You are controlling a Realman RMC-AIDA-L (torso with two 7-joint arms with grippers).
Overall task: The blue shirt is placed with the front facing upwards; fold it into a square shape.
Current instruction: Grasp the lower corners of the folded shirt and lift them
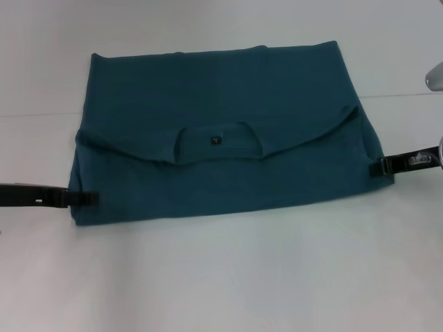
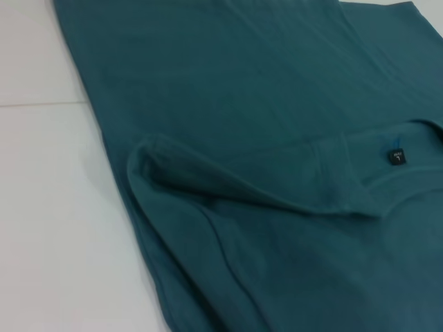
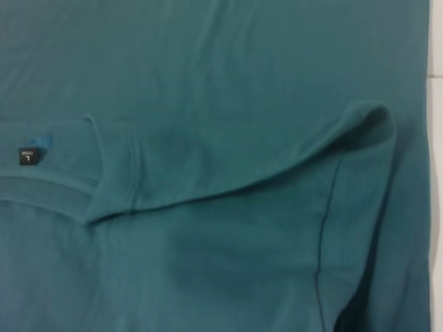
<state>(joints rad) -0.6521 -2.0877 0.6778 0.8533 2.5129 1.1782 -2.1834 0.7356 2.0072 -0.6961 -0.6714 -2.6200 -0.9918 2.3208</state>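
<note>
The blue shirt (image 1: pixel 221 131) lies flat on the white table (image 1: pixel 221 277) as a wide folded rectangle, plain side up. Its neckline with a small dark label (image 1: pixel 214 140) sits at the middle, and the shoulder edge curves across the cloth. My left gripper (image 1: pixel 86 198) is low at the shirt's near left edge, touching the cloth. At the right edge, my right gripper (image 1: pixel 379 167) also meets the cloth. The left wrist view shows a folded sleeve ridge (image 2: pixel 208 180) and the label (image 2: pixel 395 157). Another fold (image 3: pixel 360 124) and the label (image 3: pixel 27 156) appear in the right wrist view.
A faint seam line (image 1: pixel 34 114) crosses the table behind the shirt's left side. A grey part of the robot (image 1: pixel 435 76) shows at the right border. Bare white table surrounds the shirt.
</note>
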